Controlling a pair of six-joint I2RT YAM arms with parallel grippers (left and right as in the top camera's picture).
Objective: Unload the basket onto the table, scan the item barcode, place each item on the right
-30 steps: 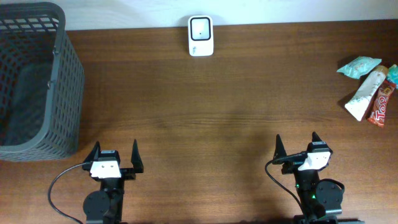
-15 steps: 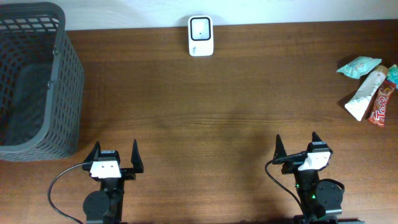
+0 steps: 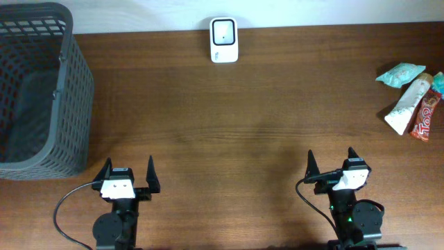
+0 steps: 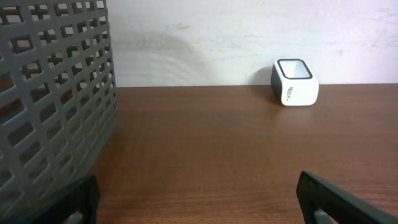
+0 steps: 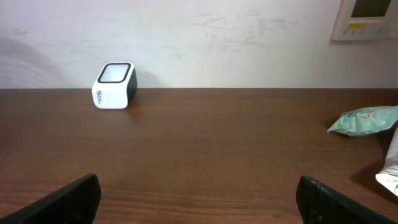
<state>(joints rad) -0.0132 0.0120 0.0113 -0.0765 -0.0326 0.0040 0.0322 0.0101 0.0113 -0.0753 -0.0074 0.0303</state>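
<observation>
**Two grippers spread wide, nothing held**

Parked at the near edge of the wooden table (image 3: pixel 243 118): left gripper (image 3: pixel 129 163) and right gripper (image 3: pixel 331 154), jaws fully apart and empty. Centred at the far edge, against the wall, white barcode scanner (image 3: pixel 224 39). Well apart from it, clustered at the right edge, teal packet (image 3: pixel 400 73), white pack (image 3: pixel 409 104) and red snack bar (image 3: pixel 426 117). Far left, gray mesh basket (image 3: pixel 69 90).
</observation>
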